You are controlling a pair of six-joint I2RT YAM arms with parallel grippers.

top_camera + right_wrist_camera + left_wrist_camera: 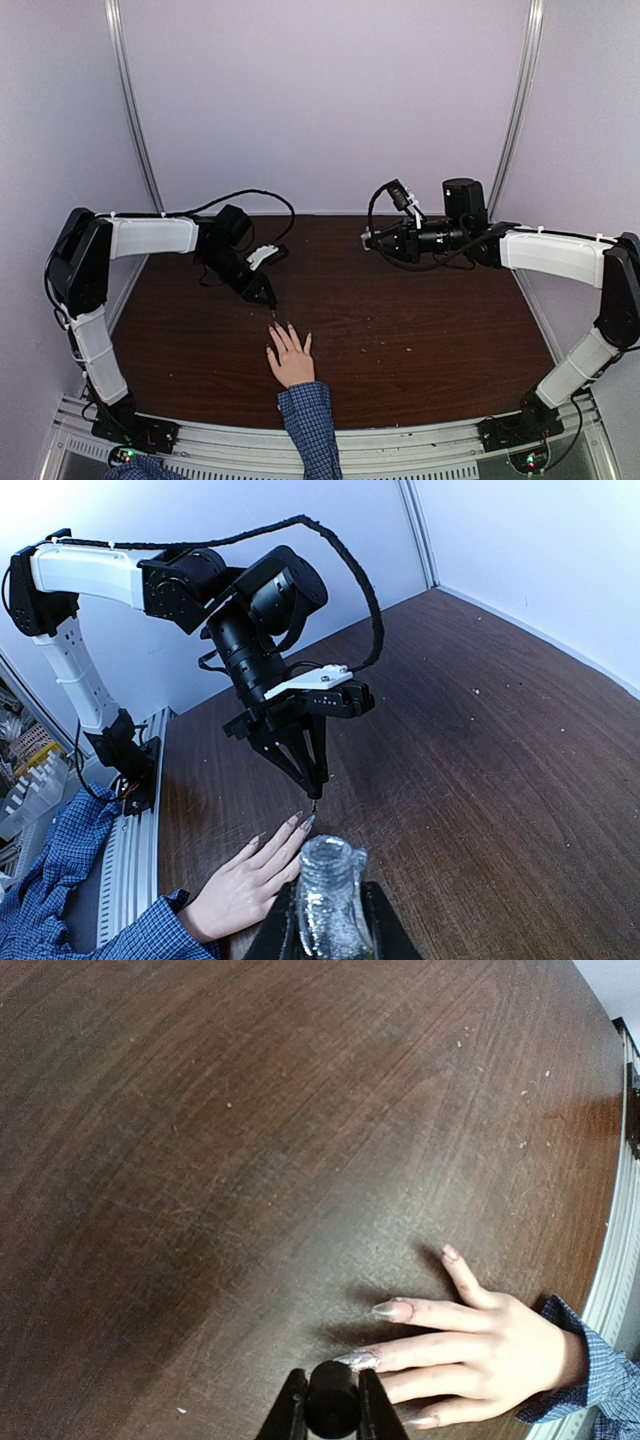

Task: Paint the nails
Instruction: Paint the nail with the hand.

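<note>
Top external view: I see a dark brown wooden table (420,330) with a person's bare hand (291,358) lying flat on it near the front edge.
Left arm (150,237): the white part runs level toward the middle, then the wrist tips down toward the hand.
Left gripper (332,1408): squeezed tight on a small round black cap (332,1392). A thin dark brush (314,800) hangs down from it.
Brush tip: right over the ends of the long fingers. I cannot tell if it touches.
Right arm (555,255): bent at the elbow, with its white part level over the far right side of the table, well apart from the hand.
Right gripper (325,935): squeezed tight on a small see-through glass bottle (325,880). The open neck sticks out past the fingers.
Person's hand: palm down, fingers spread, pointing away from the front edge. A blue checked shirt cuff (306,400) covers the wrist.
Nails (390,1310): at the finger ends, just beside the left gripper. Two of them look shiny grey.
Table top: worn, with fine scratches and small pale specks.
Front edge: a silver metal rail (400,445) holds both arm bases.
Room: pale purple walls (320,100) close in on three sides, with thin grey poles (135,110) running up them.
</note>
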